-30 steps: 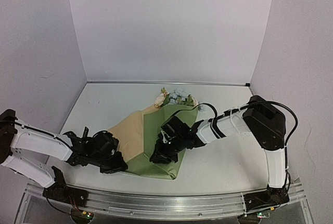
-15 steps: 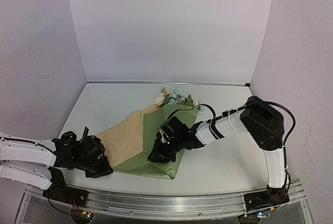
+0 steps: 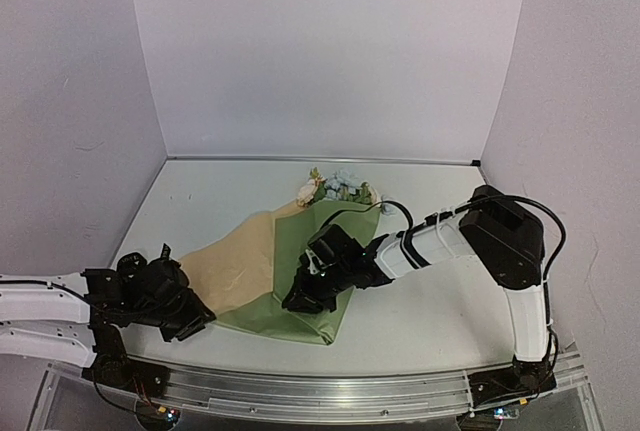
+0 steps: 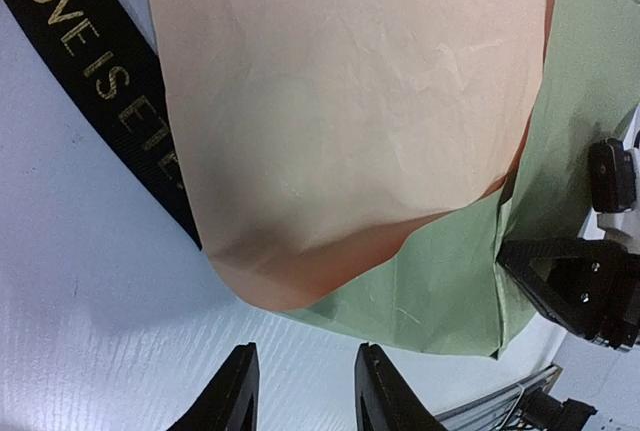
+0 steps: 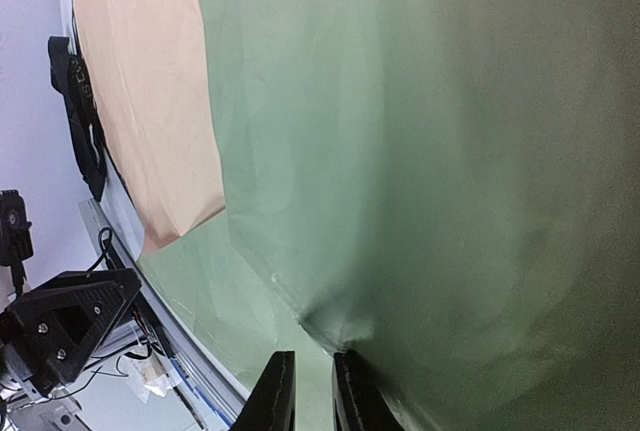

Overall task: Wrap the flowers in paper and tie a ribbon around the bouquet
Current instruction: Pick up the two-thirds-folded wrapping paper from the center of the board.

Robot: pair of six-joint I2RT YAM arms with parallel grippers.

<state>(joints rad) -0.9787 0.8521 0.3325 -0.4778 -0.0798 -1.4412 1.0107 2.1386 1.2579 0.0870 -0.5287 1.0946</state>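
The paper [image 3: 300, 241] lies mid-table, its sage green face folded over the stems and a tan-peach flap [image 3: 235, 266] spread to the left. The flowers [image 3: 335, 189] show their cream and pale blue blooms at its far end. My right gripper [image 3: 293, 303] presses on the green fold near the front, its jaws nearly together and pinching a crease of paper [image 5: 400, 151] at the right gripper [image 5: 313, 359]. My left gripper [image 3: 200, 319] sits just left of the tan flap; the left gripper [image 4: 306, 351] is open over bare table, clear of the paper's edge [image 4: 340, 101]. The black lettered ribbon [image 4: 95, 81] runs under the flap.
The aluminium rail [image 3: 320, 391] runs along the near table edge, close in front of both grippers. White walls close in the left, back and right sides. The right arm's black cable [image 3: 400, 209] loops above the paper's right side.
My left gripper has opened, let go of the tan flap's corner and drawn back to the left. The flap has settled wider and flatter. The right gripper has held its place.
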